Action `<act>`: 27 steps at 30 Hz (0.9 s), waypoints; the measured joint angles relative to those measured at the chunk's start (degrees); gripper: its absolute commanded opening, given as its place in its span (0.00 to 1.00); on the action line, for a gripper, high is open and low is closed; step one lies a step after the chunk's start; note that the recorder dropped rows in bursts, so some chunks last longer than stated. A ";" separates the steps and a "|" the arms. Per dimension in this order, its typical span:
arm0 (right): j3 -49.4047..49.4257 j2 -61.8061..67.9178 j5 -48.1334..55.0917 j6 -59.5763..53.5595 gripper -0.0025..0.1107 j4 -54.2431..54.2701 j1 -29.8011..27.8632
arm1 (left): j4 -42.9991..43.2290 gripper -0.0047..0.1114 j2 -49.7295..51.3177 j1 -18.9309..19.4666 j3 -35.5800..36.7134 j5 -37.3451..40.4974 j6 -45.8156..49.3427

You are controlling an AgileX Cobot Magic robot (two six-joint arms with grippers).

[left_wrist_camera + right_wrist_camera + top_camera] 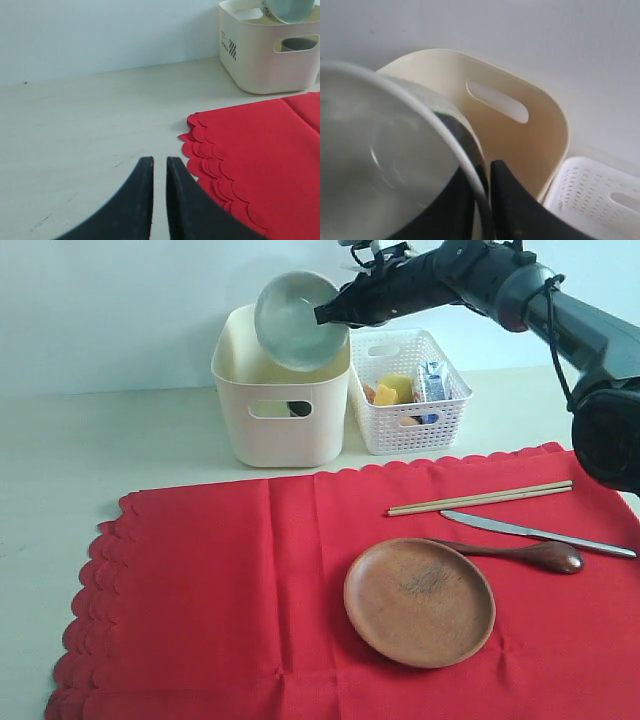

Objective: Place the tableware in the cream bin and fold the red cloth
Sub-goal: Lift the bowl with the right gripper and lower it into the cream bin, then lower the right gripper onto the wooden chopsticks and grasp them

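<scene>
Above the open mouth of the tall cream plastic bin (240, 410), the right hand (330, 312) holds the pale greenish-white bowl (298, 318), one black finger (515, 210) on each side of its rim, clamped. The bowl hangs steeply tilted with its hollow facing away from the bin's back wall. A pinch on the rim leaves the body free to drop clear, so release into the bin appears to be the step in hand. A dark shape shows through the bin's front handle cut-out, and what it is cannot be told.

Beside the bin stands a low white lattice basket (410, 425) holding food items. It is not the target.

In front of the bin, the large bright red scalloped cloth (200, 580) lies flat on the pale counter (100, 440). It carries the round brown wooden plate (420, 602), the dark wooden spoon (530, 554), the silver knife (540, 533) and the pale wooden chopsticks (480, 498). All four must be cleared before the cloth can be folded.

Well away from the bin, off the cloth's far corner, the left hand (159, 160) waits high over bare counter. Its fingers are drawn almost together and grip nothing, which keeps it out of the other arm's path.
</scene>
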 measured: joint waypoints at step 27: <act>0.93 -12.27 31.41 18.21 0.42 -16.88 -5.58 | 0.00 0.14 0.00 0.00 0.00 0.00 0.00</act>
